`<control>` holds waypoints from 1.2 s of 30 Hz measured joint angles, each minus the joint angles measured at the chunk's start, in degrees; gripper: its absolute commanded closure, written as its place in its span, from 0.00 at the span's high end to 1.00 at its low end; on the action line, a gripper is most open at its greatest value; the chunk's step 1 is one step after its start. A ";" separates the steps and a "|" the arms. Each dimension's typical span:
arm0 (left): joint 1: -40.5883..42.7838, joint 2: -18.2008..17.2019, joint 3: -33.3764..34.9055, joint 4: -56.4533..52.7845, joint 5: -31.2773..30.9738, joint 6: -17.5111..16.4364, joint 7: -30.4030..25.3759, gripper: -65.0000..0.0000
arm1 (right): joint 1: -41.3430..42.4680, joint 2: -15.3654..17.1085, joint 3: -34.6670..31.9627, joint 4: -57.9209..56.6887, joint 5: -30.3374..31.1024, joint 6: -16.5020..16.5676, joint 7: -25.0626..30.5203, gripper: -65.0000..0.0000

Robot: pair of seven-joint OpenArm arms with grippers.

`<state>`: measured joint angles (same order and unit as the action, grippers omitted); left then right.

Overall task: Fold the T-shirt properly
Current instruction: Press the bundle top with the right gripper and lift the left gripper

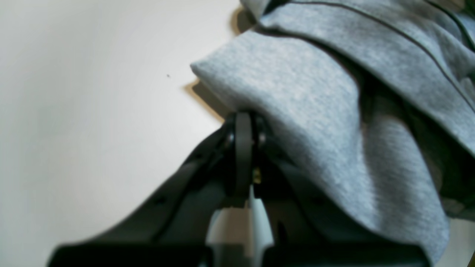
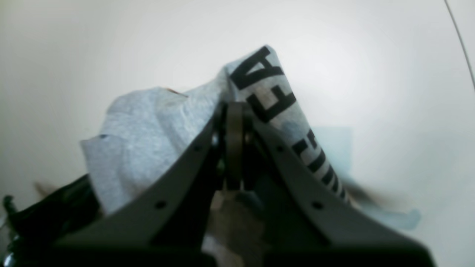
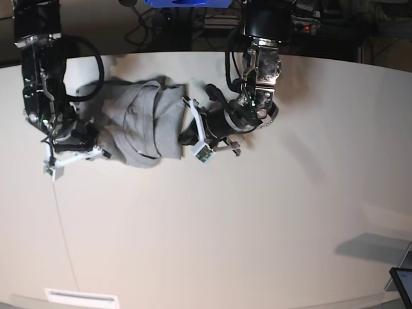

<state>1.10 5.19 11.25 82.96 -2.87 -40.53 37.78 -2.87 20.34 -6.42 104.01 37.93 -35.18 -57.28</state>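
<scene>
The light heather-grey T-shirt (image 3: 141,122) lies bunched in folds on the white table (image 3: 225,225), at the back left. My left gripper (image 1: 243,118) is shut on a fold of plain grey fabric (image 1: 297,92); in the base view it (image 3: 185,132) is at the shirt's right edge. My right gripper (image 2: 234,107) is shut on a raised edge of the shirt (image 2: 141,137), beside the black block lettering (image 2: 267,85). In the base view it (image 3: 102,147) is at the shirt's lower left edge.
A thin cable (image 3: 64,238) runs over the table towards a white label (image 3: 80,298) at the front edge. A dark device (image 3: 402,283) sits at the front right corner. Cables and equipment (image 3: 187,3) stand behind the table.
</scene>
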 measured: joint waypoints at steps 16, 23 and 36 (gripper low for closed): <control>-0.02 -0.11 0.02 0.00 -0.17 0.00 0.04 0.00 | -0.17 -0.98 -2.84 1.77 -8.28 -0.31 -1.05 0.00; 0.22 -0.92 -0.61 0.15 -0.92 -0.15 -0.31 0.00 | 0.00 -2.34 -3.67 10.08 -9.84 -0.28 -4.07 0.00; 4.52 -5.70 -9.86 1.01 -4.96 -2.01 -5.53 0.00 | 0.15 -3.58 -29.55 9.84 -19.98 -4.50 -7.08 0.02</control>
<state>5.63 -0.51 1.39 83.96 -7.84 -42.54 32.25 -2.72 16.75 -35.97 113.84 17.96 -39.68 -64.36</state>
